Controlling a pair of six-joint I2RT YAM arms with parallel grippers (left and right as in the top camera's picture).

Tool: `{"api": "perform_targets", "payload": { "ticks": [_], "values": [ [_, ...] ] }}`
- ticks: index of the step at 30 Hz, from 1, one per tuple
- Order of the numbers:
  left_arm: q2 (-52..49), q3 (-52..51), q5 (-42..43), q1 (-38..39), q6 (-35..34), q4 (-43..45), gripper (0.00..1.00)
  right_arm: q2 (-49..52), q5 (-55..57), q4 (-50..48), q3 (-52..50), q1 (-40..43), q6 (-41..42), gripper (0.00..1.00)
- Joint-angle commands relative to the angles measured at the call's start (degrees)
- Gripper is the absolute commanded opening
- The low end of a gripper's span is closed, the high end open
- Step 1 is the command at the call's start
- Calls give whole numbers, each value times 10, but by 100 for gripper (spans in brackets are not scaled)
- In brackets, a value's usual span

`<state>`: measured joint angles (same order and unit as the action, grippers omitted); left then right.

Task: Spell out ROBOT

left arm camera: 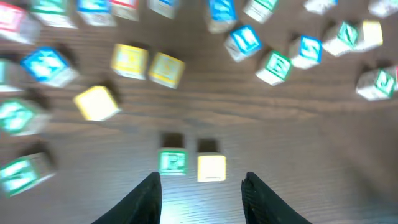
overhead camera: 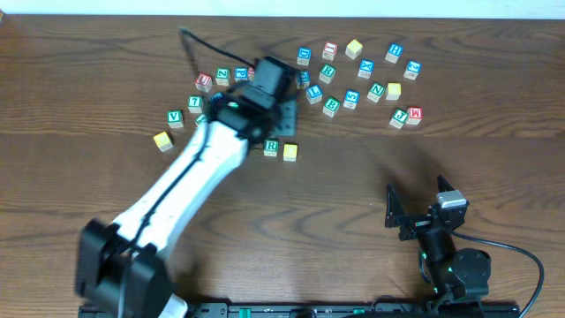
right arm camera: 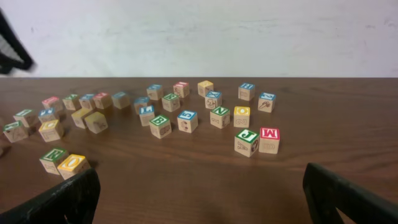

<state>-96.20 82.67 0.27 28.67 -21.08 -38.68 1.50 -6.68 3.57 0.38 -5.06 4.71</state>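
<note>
- This looks like a robotics lab or test room (a research set-up, not a home).
- Two robot arms stand at the near edge of a dark wood-grain bench [overhead camera: 353, 185]: the left arm [overhead camera: 185, 190], white and long, and the right arm [overhead camera: 446, 252], small and black.
- A black cable [overhead camera: 521, 256] loops out from the right arm's base.
- Behind the bench is a plain white wall [right arm camera: 249, 37].
- Wooden letter blocks [right arm camera: 160, 126] lie scattered on the bench top.
</note>
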Motion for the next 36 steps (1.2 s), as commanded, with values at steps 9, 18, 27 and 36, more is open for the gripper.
{"api": "perform_targets", "payload": {
  "ticks": [9,18,27,36],
  "values": [
    [26,10,-1,-97,27,-54,41,-1,-5,1,-1,1,-3,99],
    [26,10,-1,-105,33,-58,41,-1,-5,1,-1,1,-3,99],
    [26,10,-1,-105,33,-58,41,-1,-5,1,-1,1,-3,99],
    [26,10,0,-104,33,-59,41,-1,-5,1,-1,1,-3,99]
  ]
}}
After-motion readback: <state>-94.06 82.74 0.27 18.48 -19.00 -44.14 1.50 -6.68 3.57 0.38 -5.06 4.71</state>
